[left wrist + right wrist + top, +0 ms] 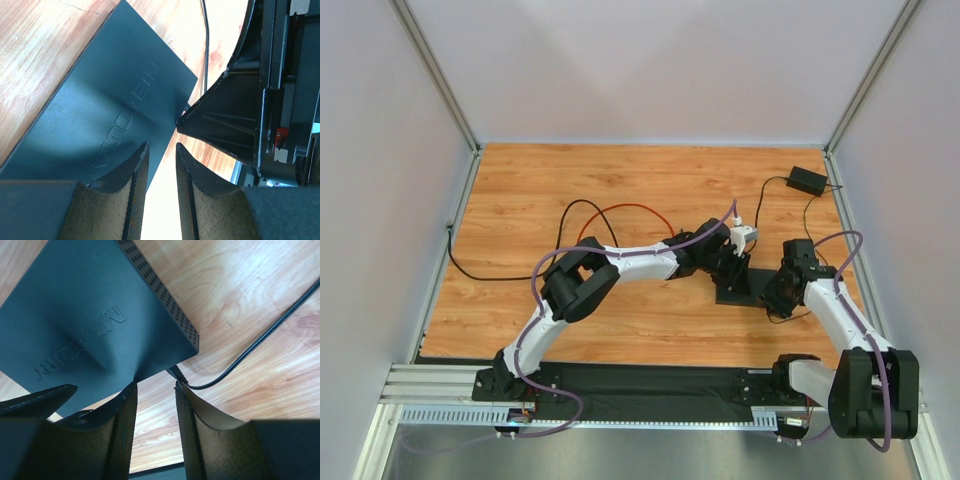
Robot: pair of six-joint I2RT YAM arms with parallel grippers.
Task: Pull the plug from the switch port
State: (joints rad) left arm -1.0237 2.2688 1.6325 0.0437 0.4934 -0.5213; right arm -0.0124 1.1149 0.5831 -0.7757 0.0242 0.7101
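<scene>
Lab test cell (white panels (650,60), aluminium framing (437,75)).

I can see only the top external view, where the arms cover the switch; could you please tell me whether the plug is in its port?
Observer: In the right wrist view the black cable ends at the switch edge beside a corner, so the plug looks seated; the socket itself is hidden.
Operator: Thank you. Are the right fingers on it?
Observer: Not clamped; the right gripper is open, its fingers flanking a gap, the plug just beyond their tips.
Operator: And the left arm?
Observer: The left gripper is open too, one finger over the switch's top, the other beyond its edge.
</scene>
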